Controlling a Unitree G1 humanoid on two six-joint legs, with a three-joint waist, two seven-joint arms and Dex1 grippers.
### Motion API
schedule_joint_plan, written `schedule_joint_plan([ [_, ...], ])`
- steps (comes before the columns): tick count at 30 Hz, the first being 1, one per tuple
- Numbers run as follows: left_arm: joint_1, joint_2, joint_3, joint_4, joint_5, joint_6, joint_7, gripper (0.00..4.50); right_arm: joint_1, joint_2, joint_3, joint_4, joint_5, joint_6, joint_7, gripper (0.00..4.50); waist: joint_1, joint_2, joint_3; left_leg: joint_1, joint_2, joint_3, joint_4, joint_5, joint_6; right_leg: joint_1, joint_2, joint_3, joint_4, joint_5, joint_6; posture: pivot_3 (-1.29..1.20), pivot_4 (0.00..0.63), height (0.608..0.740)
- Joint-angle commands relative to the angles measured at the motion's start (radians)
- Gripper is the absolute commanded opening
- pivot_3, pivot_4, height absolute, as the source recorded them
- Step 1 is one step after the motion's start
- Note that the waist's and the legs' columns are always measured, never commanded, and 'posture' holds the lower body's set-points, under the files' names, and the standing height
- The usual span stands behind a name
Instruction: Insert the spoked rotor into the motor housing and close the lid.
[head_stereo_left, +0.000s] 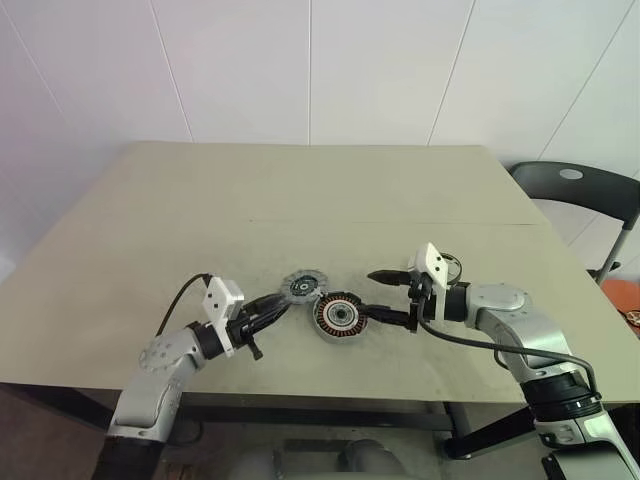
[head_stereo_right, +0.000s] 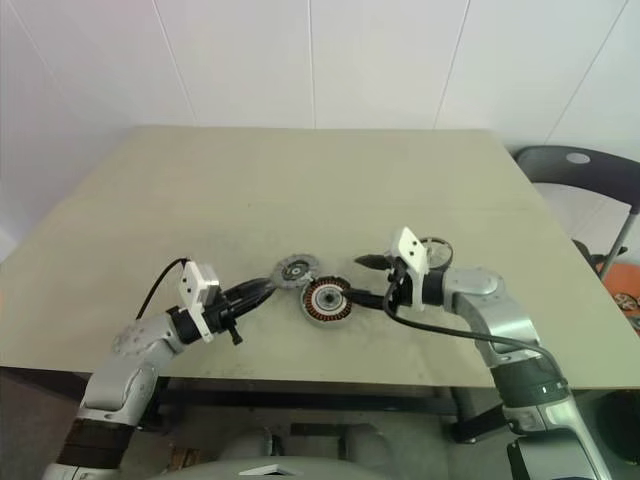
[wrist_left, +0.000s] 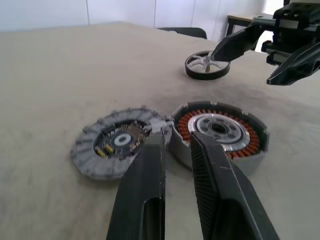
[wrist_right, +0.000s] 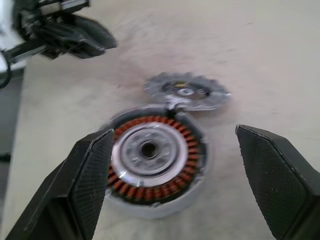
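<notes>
- Head views: one squat round motor housing (head_stereo_left: 337, 316) with copper-orange windings around a silver centre is seen on the beige table (head_stereo_left: 300, 200), between the two grippers. One flat grey toothed lid (head_stereo_left: 304, 286) lies touching its far-left rim. One thin dark-rimmed spoked rotor (head_stereo_right: 434, 247) lies beyond the right wrist, well apart from the housing.
- Left wrist view: the left gripper (wrist_left: 175, 145) is nearly shut and empty, its tips near the spot where lid and housing meet.
- Right wrist view: the right gripper (wrist_right: 172, 150) is spread wide, holding nothing, with the housing between its fingers but not touched.
- Handling, judged: the rotor is probably light and stiff, with thin spokes that could bend; the dark rim is best pinched across an open gap. Smooth metal may slip.
- Count: one rotor, one housing, one lid, two grippers.
- The rotor is not yet inserted and the lid is off.
</notes>
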Motion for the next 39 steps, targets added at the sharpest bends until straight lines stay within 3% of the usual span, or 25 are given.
schedule_joint_plan([
  [1,-0.019,0.019,0.009,-0.004,0.029,-0.057,0.008,0.90,-0.042,-0.051,-0.028,-0.025,-0.001,-0.026,0.040,4.09,-0.002,0.000,0.000,0.000,0.000,0.000,0.000,0.000,0.000,0.000,0.000,0.000,0.000,0.000,0.000,0.00,0.000,0.740],
  [10,-0.093,-0.001,-0.025,0.046,0.053,-0.095,0.023,0.90,-0.097,-0.167,-0.023,0.005,0.003,-0.027,0.168,4.09,0.001,0.000,0.000,0.000,0.000,0.002,-0.001,0.000,0.000,-0.001,0.000,0.002,0.000,0.000,0.001,0.00,0.000,0.740],
  [13,-0.116,-0.031,-0.049,0.032,0.052,-0.083,0.038,0.90,-0.186,-0.139,-0.036,0.147,-0.081,0.003,0.028,4.09,-0.006,0.000,0.000,0.000,0.000,0.002,-0.001,0.000,0.000,-0.001,0.000,0.003,0.000,0.001,0.003,0.00,0.000,0.740],
  [15,-0.117,-0.039,-0.056,0.028,0.056,-0.082,0.042,0.90,-0.231,-0.091,-0.081,0.225,-0.055,0.090,-0.058,4.09,-0.010,0.000,0.000,0.001,0.000,0.003,0.000,0.000,0.000,-0.001,0.000,0.004,0.000,0.001,0.002,0.00,0.000,0.740],
  [20,-0.111,-0.038,-0.050,0.039,0.048,-0.089,0.039,0.90,-0.218,-0.067,-0.181,0.262,0.061,0.318,-0.091,4.09,-0.001,0.000,0.000,0.001,0.000,0.003,-0.002,0.000,0.000,-0.001,0.001,0.005,0.000,0.002,0.003,0.00,0.000,0.740],
  [29,-0.115,-0.031,-0.039,0.061,0.041,-0.097,0.024,0.90,-0.257,0.014,-0.575,0.348,0.321,0.764,-0.367,4.09,-0.005,0.000,0.000,0.000,0.000,0.003,-0.002,0.000,0.000,-0.001,0.001,0.005,0.000,0.001,0.003,0.00,0.000,0.740],
  [39,-0.134,-0.030,-0.038,0.090,0.025,-0.106,-0.017,0.90,-0.291,0.025,-0.776,0.459,0.313,0.787,-0.666,4.09,-0.006,0.001,0.000,0.000,-0.001,0.005,-0.002,0.000,0.001,-0.002,0.001,0.005,0.000,0.001,0.003,0.00,0.000,0.740],
])
